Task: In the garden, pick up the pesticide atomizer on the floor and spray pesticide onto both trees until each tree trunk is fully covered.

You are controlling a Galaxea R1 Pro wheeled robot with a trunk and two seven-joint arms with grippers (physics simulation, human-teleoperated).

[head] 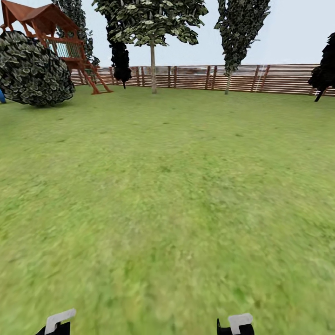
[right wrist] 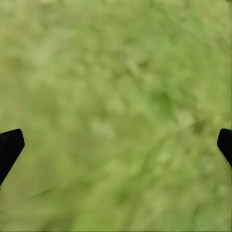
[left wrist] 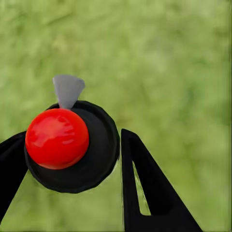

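The head view looks over a wide green lawn (head: pixel 167 195) toward a brown slat fence (head: pixel 260 78) at the far side. On the far left stands a wooden play tower (head: pixel 56 37) with a round dark bush (head: pixel 32 70) in front of it. Along the fence there are several slim trees: one with a pale thin stem (head: pixel 152 51) near the middle, one tall narrow tree (head: pixel 237 32) to its right, and a dark one (head: pixel 120 60) to its left. At the near edge of this view, parts of both arms show, left (head: pixel 56 322) and right (head: pixel 236 324).

In the left wrist view, the left gripper (left wrist: pixel 72 159) is clenched on the pesticide atomizer (left wrist: pixel 72 145): a black round body with a red ball top and a small grey nozzle (left wrist: pixel 67 89), held between the two black fingers (left wrist: pixel 145 188) above the grass.

In the right wrist view, the right gripper (right wrist: pixel 118 145) is released, its black fingertips (right wrist: pixel 9 147) wide apart at the two edges, with only blurred grass between them.
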